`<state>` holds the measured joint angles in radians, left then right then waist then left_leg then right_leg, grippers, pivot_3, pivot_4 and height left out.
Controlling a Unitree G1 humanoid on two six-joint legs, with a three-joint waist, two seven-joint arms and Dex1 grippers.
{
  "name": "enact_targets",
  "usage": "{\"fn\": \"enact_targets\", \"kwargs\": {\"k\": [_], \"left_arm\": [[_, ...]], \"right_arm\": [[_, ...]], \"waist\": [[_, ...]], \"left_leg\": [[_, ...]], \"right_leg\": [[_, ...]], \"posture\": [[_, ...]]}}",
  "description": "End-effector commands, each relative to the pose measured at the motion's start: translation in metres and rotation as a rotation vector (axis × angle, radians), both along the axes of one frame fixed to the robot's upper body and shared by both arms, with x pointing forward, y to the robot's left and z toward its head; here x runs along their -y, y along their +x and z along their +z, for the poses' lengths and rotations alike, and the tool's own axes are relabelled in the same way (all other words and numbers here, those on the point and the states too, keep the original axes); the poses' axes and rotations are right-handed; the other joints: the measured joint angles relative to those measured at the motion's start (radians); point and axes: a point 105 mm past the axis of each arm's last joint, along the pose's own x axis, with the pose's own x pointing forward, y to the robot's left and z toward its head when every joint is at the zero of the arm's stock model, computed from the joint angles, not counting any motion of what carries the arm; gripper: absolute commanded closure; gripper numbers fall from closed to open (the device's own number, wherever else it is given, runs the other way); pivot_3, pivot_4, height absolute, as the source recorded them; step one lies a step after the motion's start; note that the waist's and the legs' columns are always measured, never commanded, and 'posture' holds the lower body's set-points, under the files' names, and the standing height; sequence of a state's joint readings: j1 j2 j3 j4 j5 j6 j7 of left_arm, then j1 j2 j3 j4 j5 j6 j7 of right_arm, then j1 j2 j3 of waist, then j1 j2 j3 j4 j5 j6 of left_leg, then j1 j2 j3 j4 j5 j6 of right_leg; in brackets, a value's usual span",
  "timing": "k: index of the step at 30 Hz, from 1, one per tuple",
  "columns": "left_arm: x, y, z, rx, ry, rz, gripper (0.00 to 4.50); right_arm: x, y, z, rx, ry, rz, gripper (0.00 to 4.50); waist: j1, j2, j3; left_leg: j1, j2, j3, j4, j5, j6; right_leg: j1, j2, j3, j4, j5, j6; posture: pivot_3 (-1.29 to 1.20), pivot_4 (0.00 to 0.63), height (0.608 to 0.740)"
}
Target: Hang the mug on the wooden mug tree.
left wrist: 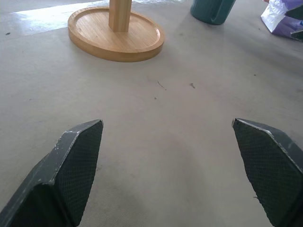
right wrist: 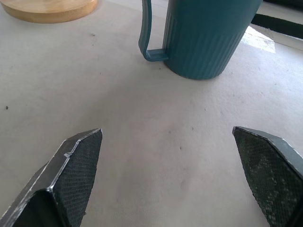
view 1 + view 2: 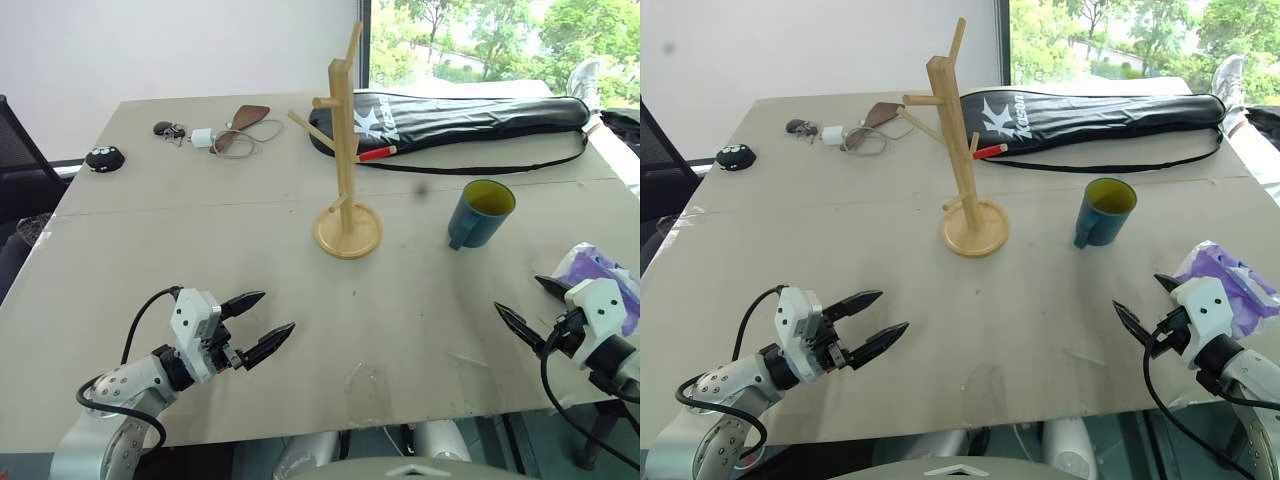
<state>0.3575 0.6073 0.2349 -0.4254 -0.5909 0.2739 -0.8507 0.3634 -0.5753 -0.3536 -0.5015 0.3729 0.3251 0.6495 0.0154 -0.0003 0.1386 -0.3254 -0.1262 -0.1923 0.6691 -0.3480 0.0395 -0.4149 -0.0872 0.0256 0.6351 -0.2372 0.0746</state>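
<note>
The wooden mug tree (image 3: 345, 150) stands upright on its round base (image 3: 348, 232) in the middle of the table. To its right the teal-blue mug (image 3: 480, 213) stands upright, yellow-green inside, its handle turned toward the front left. My left gripper (image 3: 277, 311) is open near the front left, pointing at the tree base (image 1: 116, 35), with nothing between its fingers. My right gripper (image 3: 518, 294) is open at the front right, pointing at the mug (image 2: 208, 38) from a short way off, and holds nothing.
A long black bag (image 3: 450, 118) lies across the back right behind the tree. A purple and white bag (image 3: 600, 275) sits at the right edge beside my right gripper. At the back left lie a black round object (image 3: 104, 157) and a white charger with cable (image 3: 205, 137).
</note>
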Motion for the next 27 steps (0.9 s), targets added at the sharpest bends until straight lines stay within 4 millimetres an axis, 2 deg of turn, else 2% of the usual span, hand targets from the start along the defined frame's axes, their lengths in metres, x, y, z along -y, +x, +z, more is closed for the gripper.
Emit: {"fn": "enact_targets", "kwargs": {"k": [1,4,9,12,20,27], "left_arm": [[0.002,0.000,0.017,0.062,0.008,-0.045,0.00],[0.005,0.004,0.026,0.091,-0.003,-0.091,0.00],[0.009,0.007,0.030,0.126,-0.008,-0.117,0.00],[0.012,0.008,0.040,0.216,-0.038,-0.131,0.00],[0.030,-0.016,0.057,0.191,-0.099,-0.365,0.00],[0.039,-0.018,0.074,0.213,-0.084,-0.413,0.00]], "right_arm": [[-0.010,-0.002,0.013,0.058,0.013,0.029,0.05],[-0.026,0.006,0.017,0.098,0.044,0.029,0.05],[-0.039,0.016,0.020,0.101,0.095,0.036,0.05],[-0.045,0.024,0.021,0.085,0.132,0.038,0.05],[-0.055,0.040,0.022,0.045,0.174,0.078,0.05],[-0.072,0.066,0.022,0.051,0.181,0.134,0.05]], "waist": [[0.000,0.000,0.000],[0.001,0.000,0.000],[-0.001,0.000,0.000],[-0.001,0.000,0.000],[-0.001,0.000,0.000],[-0.003,0.001,0.000]], "left_leg": [[0.000,0.000,0.000,0.000,0.000,0.000],[0.000,0.000,-0.001,0.000,0.000,0.000],[0.000,0.000,0.000,0.000,0.000,0.000],[0.000,0.000,0.000,0.000,0.000,0.000],[-0.001,0.000,0.000,0.000,0.000,0.000],[-0.001,0.000,0.000,0.000,0.000,0.000]], "right_leg": [[0.000,0.000,0.000,0.000,0.000,0.000],[0.000,0.000,-0.001,0.000,0.000,0.000],[0.000,0.000,0.000,0.000,0.000,0.000],[-0.001,0.000,0.000,-0.001,0.000,0.000],[-0.001,0.000,0.000,-0.001,0.000,0.000],[-0.001,0.000,0.000,-0.001,0.000,0.000]], "posture": [[0.00,0.150,0.740],[0.00,0.150,0.740],[0.00,0.150,0.740],[0.00,0.150,0.740],[0.00,0.150,0.740],[0.00,0.150,0.740]]}}
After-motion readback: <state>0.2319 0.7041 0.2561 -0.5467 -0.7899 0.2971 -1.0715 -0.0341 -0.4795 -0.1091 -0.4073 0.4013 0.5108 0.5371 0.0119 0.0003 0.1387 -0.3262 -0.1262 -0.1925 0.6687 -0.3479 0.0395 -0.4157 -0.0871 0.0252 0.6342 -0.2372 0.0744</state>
